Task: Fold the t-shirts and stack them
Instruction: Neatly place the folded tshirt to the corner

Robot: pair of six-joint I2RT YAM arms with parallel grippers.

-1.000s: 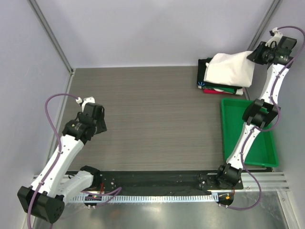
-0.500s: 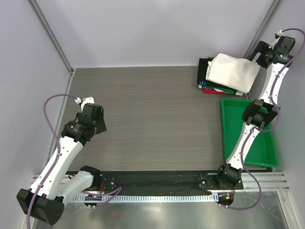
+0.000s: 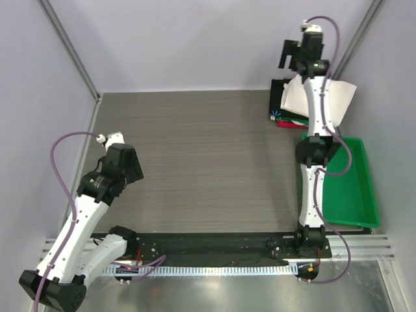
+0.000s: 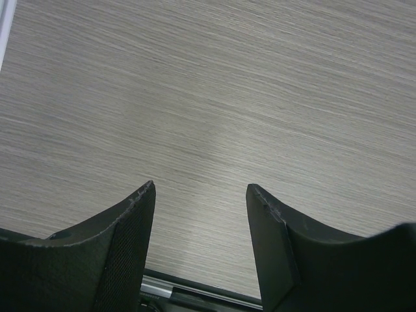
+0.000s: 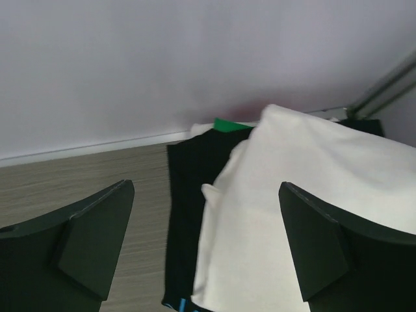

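Note:
The t-shirts lie in a stack (image 3: 292,104) at the back right of the table. A white tee (image 3: 338,97) is draped loosely on top, over black (image 5: 185,195), green (image 5: 227,123) and red layers. My right gripper (image 3: 289,58) hangs above the stack's left back edge, near the wall. In the right wrist view it (image 5: 207,188) is wide open, with nothing between its fingers and the white tee (image 5: 312,195) below. My left gripper (image 3: 130,170) hovers over bare table at the near left. It (image 4: 200,188) is open and empty.
A green plastic tray (image 3: 357,188) sits at the right edge, just in front of the stack, and the right arm stretches across it. A black base rail (image 3: 208,244) runs along the near edge. Walls close off the back and both sides.
My right gripper opened and let go of the white tee, which settled on the stack. It then swung left from the back right corner. The left arm barely shifted.

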